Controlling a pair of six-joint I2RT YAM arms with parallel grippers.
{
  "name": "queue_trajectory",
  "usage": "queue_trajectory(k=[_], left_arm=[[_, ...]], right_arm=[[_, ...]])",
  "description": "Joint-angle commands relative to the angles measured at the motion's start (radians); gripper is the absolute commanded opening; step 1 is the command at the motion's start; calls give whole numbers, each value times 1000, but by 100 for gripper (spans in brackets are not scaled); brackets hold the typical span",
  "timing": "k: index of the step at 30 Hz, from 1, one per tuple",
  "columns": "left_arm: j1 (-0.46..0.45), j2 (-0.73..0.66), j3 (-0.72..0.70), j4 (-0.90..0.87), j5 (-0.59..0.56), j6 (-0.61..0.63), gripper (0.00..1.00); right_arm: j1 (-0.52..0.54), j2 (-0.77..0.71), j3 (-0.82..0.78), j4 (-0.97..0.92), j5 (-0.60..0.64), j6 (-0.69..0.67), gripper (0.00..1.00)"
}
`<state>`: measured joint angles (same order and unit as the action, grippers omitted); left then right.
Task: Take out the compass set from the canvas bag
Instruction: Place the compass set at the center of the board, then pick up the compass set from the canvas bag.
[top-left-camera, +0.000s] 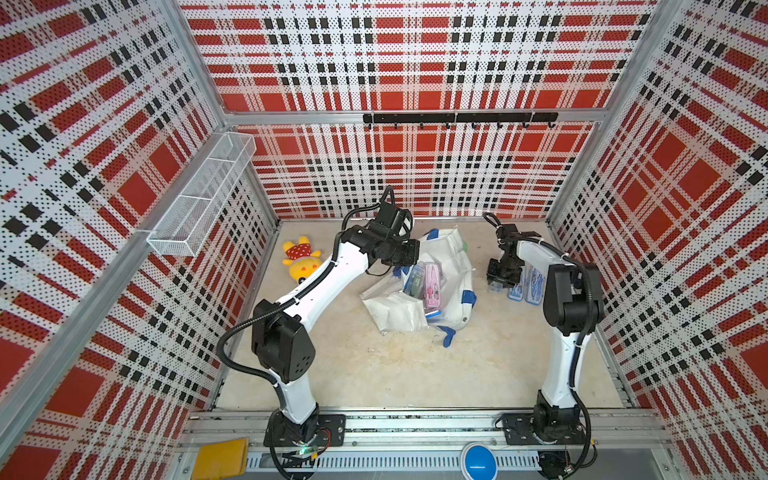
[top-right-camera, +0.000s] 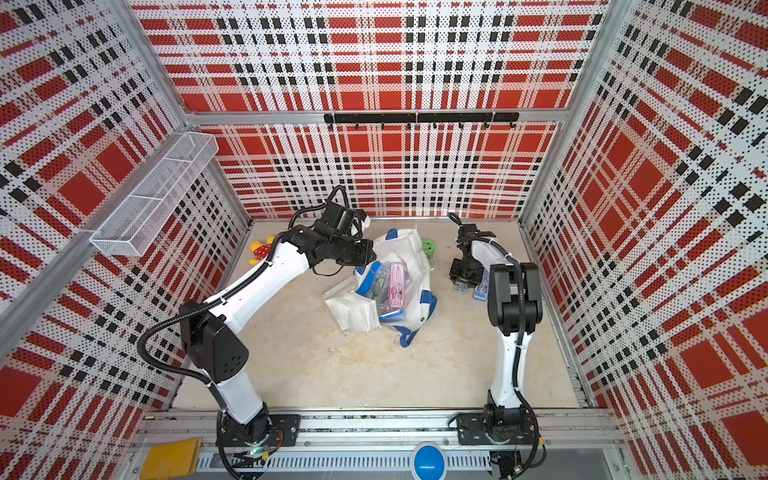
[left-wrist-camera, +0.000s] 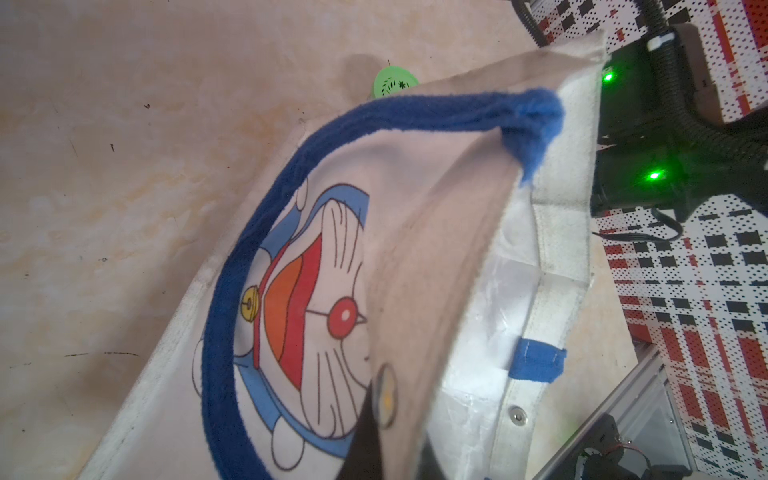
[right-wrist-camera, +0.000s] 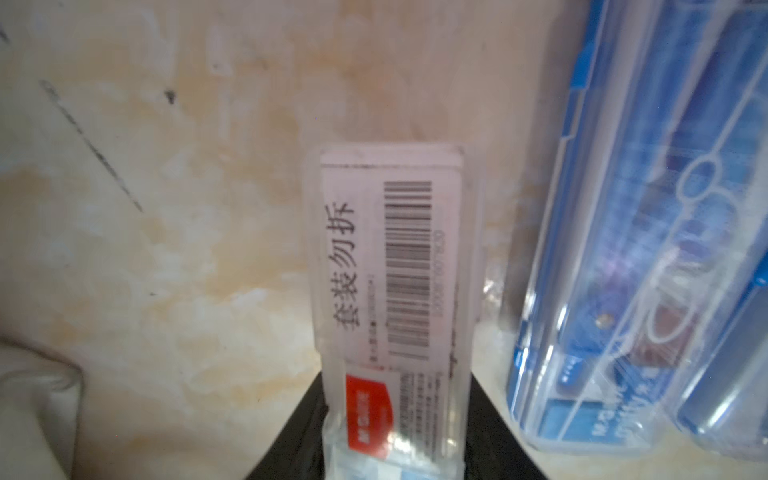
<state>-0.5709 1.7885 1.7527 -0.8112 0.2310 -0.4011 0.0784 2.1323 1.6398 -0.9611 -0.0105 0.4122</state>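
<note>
White canvas bag (top-left-camera: 453, 266) slumped on the tabletop (top-left-camera: 395, 374) a little past the middle toward 12 o'clock, mouth gaping upward, blue patches at the corners. Inside the mouth, side by side: a green case (top-left-camera: 415, 279) and a pink case (top-left-camera: 433, 282) with a compass visible through the lid. At the bag's 10 o'clock edge, the left pincer (top-left-camera: 409, 259) clenched on the rim. In the left wrist view, that pincer (left-wrist-camera: 390, 440) with white fabric pinched between its dark fingers, a blue handle (left-wrist-camera: 249, 232) looping over the cartoon cat print (left-wrist-camera: 316, 299). At 2 o'clock on the tabletop, well apart from the bag, the right pincer (top-left-camera: 500, 282) grasping a clear case (right-wrist-camera: 395, 270) with a barcode label, jaws set against its two long sides. Far end of that case low over the tabletop — touching or not, cannot tell. Just beside it toward 3 o'clock, two blue cases (top-left-camera: 528, 286) lying flat, side by side, blurred but close in the right wrist view (right-wrist-camera: 648, 232). Yellow stuffed toy (top-left-camera: 301, 257) at 10 o'clock, near the left wall. Small green thing (top-right-camera: 429, 246) just right of the bag's back corner at 1 o'clock — too small to name. White wire basket (top-left-camera: 199, 199) mounted on the wall at 9 o'clock, black hook rail (top-left-camera: 459, 118) across the wall at 12 o'clock.
</note>
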Motion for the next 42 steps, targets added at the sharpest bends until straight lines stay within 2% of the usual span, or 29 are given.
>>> queue_trajectory(k=[1, 6, 12, 18, 23, 27, 33, 38, 42], left_arm=[[-2, -36, 7, 14, 0, -12, 0], [-5, -26, 12, 18, 5, -12, 0], [-5, -18, 14, 24, 23, -8, 0], [-7, -8, 21, 24, 42, -4, 0], [-7, -1, 40, 19, 45, 4, 0], [-5, 9, 65, 5, 48, 13, 0], [-5, 26, 91, -11, 56, 24, 0], [-6, 33, 115, -21, 53, 31, 0], [-9, 43, 137, -40, 51, 36, 0]], right_arm=[[-1, 10, 3, 0, -3, 14, 40], [-2, -45, -42, 27, -18, 27, 56], [0, -142, -85, 48, -46, 54, 64], [0, -280, -114, 58, -67, 80, 66], [21, -463, -186, 136, -164, 110, 58], [129, -617, -235, 193, -167, 106, 53], [402, -782, -325, 289, -76, 110, 48], [550, -752, -401, 341, -32, 190, 42], [575, -669, -416, 358, -19, 260, 41]])
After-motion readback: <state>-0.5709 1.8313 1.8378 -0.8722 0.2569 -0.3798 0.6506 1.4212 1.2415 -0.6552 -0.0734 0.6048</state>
